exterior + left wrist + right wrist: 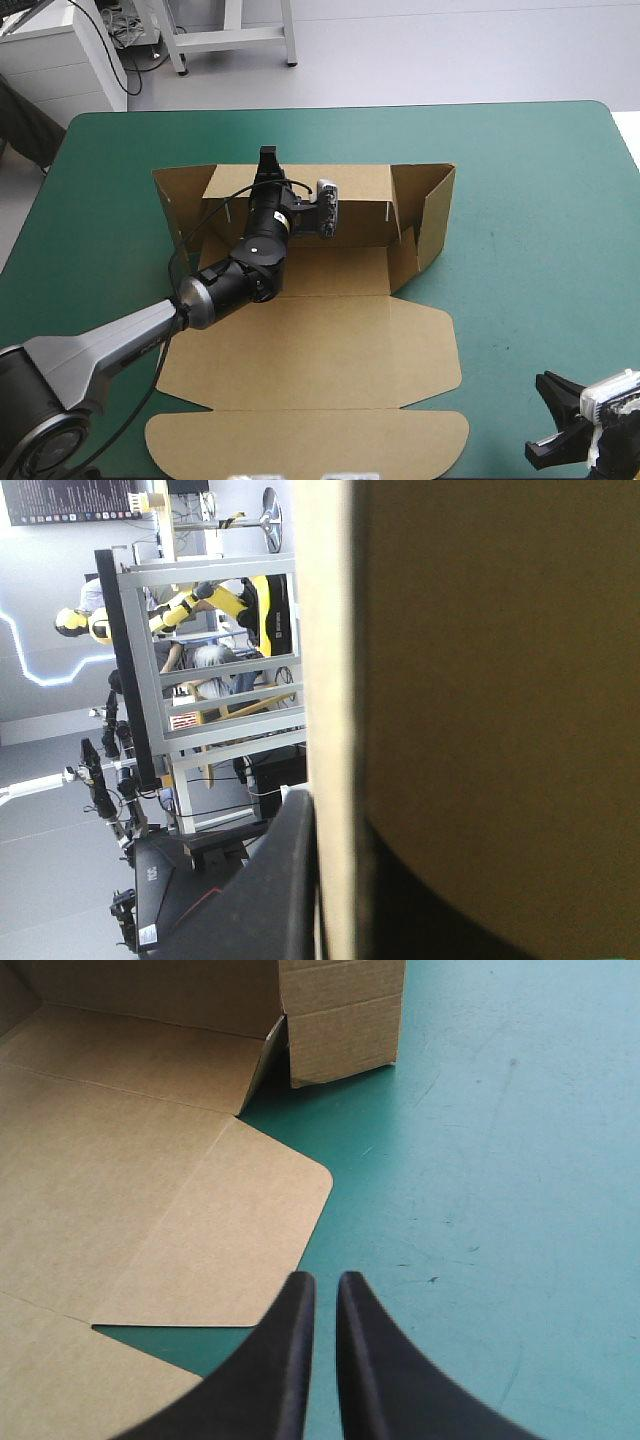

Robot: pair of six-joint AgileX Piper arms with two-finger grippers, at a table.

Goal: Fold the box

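The left arm reaches diagonally forward. Its black wrist is stretched out straight behind the left end effector, which points away from the robot's base. The black fingers of this end effector are pinched on a raised wall of the box, one on each face. The right end effector sits well apart, back and to the right of the left one, low over the surface. Its fingers are drawn together with only a thin slit between the tips.

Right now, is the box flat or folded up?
Half folded: the box has its back wall and side walls standing up, but its lid lies flat on the table.
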